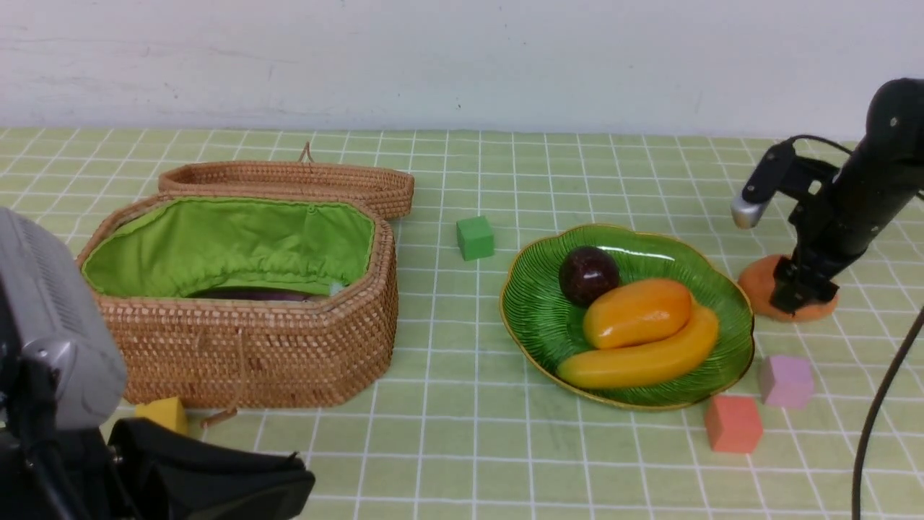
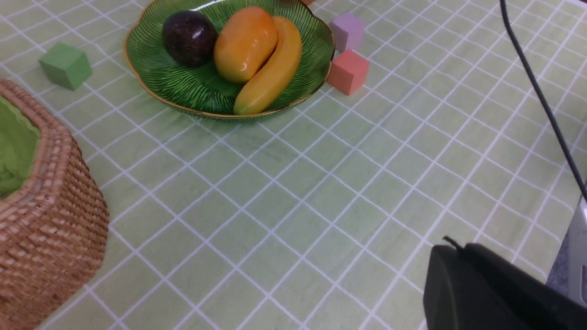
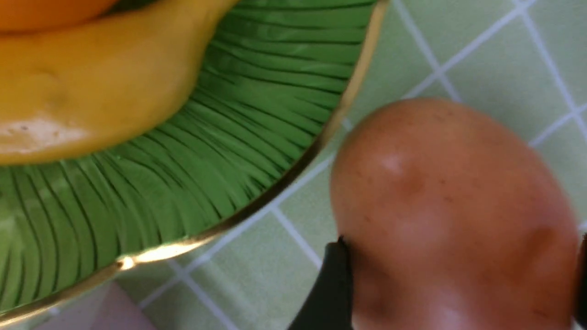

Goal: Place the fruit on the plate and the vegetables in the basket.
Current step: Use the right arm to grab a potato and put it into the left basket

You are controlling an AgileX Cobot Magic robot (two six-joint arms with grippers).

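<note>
From the front, the tan-orange oval potato [image 1: 766,283] lies just right of the scalloped glossy green dish [image 1: 527,318], its long axis running roughly left to right. The black right hand [image 1: 798,285] is over it, much nearer than the closed black left hand [image 1: 307,480].

The left wrist view shows bare green-and-white gridded desk [image 2: 284,220] near the dish.

In the right wrist view, the right hand's open fingers flank the potato; contact seems possible, but blur hides it.
</note>
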